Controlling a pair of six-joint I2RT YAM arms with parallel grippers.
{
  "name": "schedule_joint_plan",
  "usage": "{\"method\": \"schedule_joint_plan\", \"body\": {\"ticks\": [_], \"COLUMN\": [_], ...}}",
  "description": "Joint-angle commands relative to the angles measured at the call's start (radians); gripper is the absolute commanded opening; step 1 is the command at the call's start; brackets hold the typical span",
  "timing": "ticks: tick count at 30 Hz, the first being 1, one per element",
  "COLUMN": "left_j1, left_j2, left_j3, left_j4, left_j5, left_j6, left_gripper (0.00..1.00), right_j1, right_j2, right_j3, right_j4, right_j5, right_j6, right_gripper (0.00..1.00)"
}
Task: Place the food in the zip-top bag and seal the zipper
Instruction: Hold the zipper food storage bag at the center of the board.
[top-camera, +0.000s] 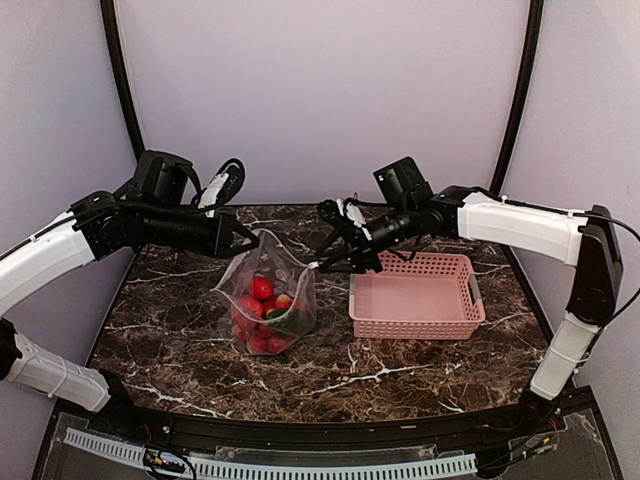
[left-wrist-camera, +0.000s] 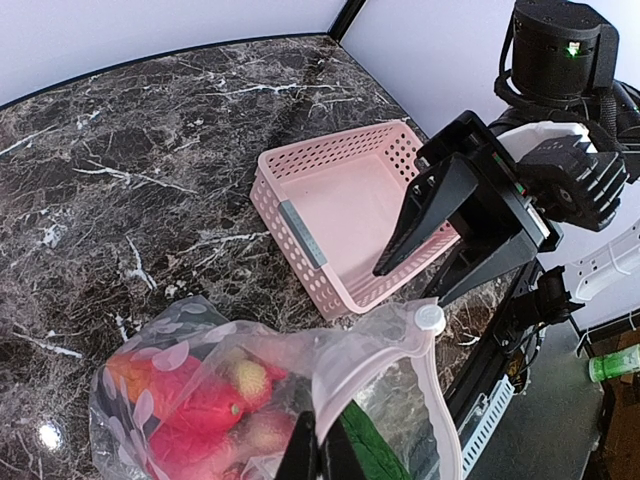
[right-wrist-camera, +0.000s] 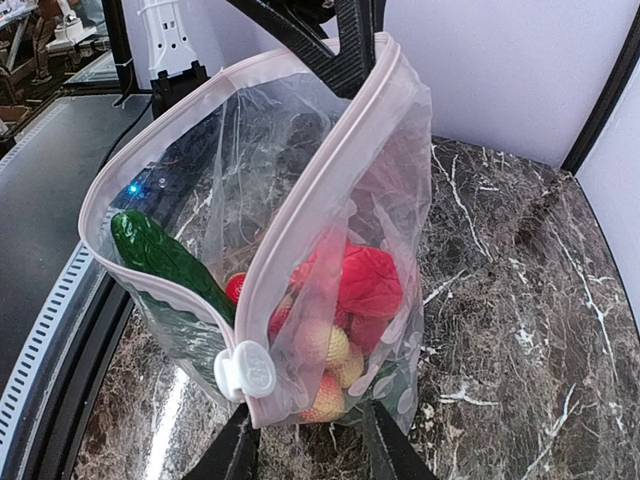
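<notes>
On the surface (top-camera: 400, 370) the zip-top bag (right-wrist-camera: 200, 160) holds the food (right-wrist-camera: 365, 280); sealing comes now.
My left pincer (top-camera: 245, 238) pinches the zipper (right-wrist-camera: 300, 215); my right pincer (top-camera: 322, 264), open beside the slider (right-wrist-camera: 246, 370), should grip it.

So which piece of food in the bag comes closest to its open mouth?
The dark green cucumber: long and leaning, its tip almost reaches the zipper, while the red pieces sit lower in the zip-top bag.
</notes>
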Motion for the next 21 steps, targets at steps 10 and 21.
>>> {"method": "schedule_joint_plan", "body": {"ticks": [10,21], "left_j1": [0.002,0.009], "left_j2": [0.004,-0.001], "left_j3": [0.01,0.041], "left_j4": [-0.006,-0.063], "left_j5": [-0.008,-0.124], "left_j6": [0.025,0.035], "left_gripper": [0.01,0.01], "right_j1": [0.021,0.021], "right_j2": [0.034,-0.071], "right_j3": [0.028,0.049], "right_j4": [0.026,-0.084], "right_j5": [-0.018,-0.002], "right_j6": [-0.004,-0.062], "right_gripper": [0.18,0.0]}}
